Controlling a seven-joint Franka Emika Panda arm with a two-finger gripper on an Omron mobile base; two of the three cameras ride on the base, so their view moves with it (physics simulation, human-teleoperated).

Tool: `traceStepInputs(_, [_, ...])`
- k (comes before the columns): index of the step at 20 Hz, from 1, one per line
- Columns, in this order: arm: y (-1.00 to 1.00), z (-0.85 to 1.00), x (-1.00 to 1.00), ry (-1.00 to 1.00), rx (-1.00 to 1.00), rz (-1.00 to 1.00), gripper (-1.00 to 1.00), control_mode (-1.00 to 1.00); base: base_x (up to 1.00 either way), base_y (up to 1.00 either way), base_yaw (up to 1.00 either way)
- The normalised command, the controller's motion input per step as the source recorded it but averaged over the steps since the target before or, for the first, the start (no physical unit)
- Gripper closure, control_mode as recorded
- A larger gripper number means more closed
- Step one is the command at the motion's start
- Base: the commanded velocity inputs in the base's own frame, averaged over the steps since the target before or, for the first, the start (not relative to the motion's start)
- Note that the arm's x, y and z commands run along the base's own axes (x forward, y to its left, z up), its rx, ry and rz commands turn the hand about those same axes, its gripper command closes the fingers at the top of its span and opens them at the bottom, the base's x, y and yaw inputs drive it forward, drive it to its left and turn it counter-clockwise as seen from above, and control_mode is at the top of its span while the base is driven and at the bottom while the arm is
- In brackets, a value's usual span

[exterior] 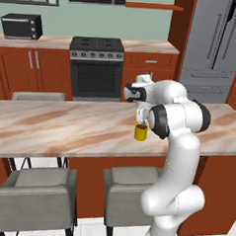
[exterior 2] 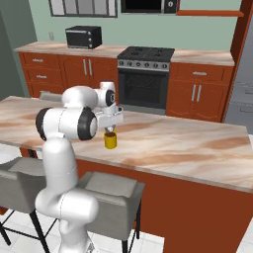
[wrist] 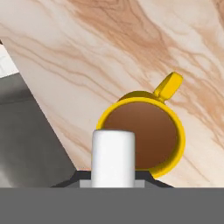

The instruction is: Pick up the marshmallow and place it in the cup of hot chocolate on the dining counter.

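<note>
The marshmallow [wrist: 113, 156] was plain white. The cup of hot chocolate [wrist: 141, 131] was bright yellow, handle included, with a dark brown inside. The dining counter [exterior: 65, 126] had a beige top veined in brown over a red-brown wooden base.

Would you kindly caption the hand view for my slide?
Gripper shut on the marshmallow, poised above the yellow cup of hot chocolate on the dining counter.

Dining counter [exterior: 65, 126] top bare on all sides of the cup of hot chocolate [exterior: 140, 132], free passage toward both ends and the far edge. Cup sits near the front edge. Marshmallow [wrist: 113, 157] in the gripper [wrist: 113, 180] hangs just above the cup's open mouth, nothing between. Stools [exterior: 33, 194] below front edge.
</note>
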Motion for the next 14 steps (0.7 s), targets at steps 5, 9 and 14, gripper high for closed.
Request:
traceStepInputs(5, [-0.03, 0.04, 0.0, 0.16, -0.03, 0.01, 1.0, -1.0, 0.0, 0.0, 0.0])
traceStepInputs(9, [-0.12, 0.0, 0.0, 0.12, -0.08, 0.04, 1.0, -1.0, 0.0, 0.0, 0.0])
traceStepInputs(14, [-0.05, -0.01, 0.0, 0.08, -0.12, 0.05, 1.0, -1.0, 0.0, 0.0, 0.0])
